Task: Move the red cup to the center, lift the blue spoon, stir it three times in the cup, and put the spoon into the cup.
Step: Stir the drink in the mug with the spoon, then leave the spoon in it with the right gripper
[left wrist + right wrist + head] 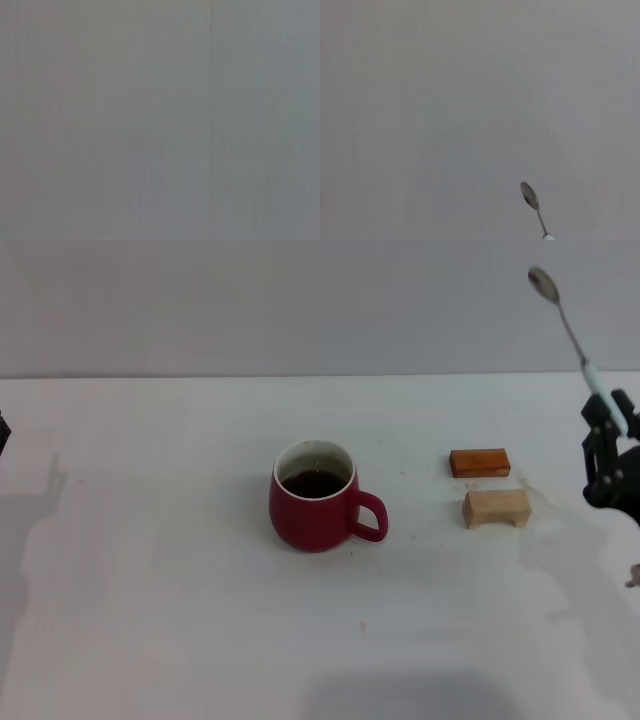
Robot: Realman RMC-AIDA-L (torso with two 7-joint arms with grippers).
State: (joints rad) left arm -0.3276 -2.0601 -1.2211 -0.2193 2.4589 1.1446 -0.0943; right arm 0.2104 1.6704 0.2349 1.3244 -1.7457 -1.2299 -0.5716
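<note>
Over at the right edge the right gripper [612, 420] is clamped on the blue spoon [572, 332], bowl tilted up, while the red cup [315, 496] sits mid-desk [150, 620].

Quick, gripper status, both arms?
Right gripper: closed on the blue spoon, raised bowl-up.
Left gripper: out of view, at the table's left edge.
</note>
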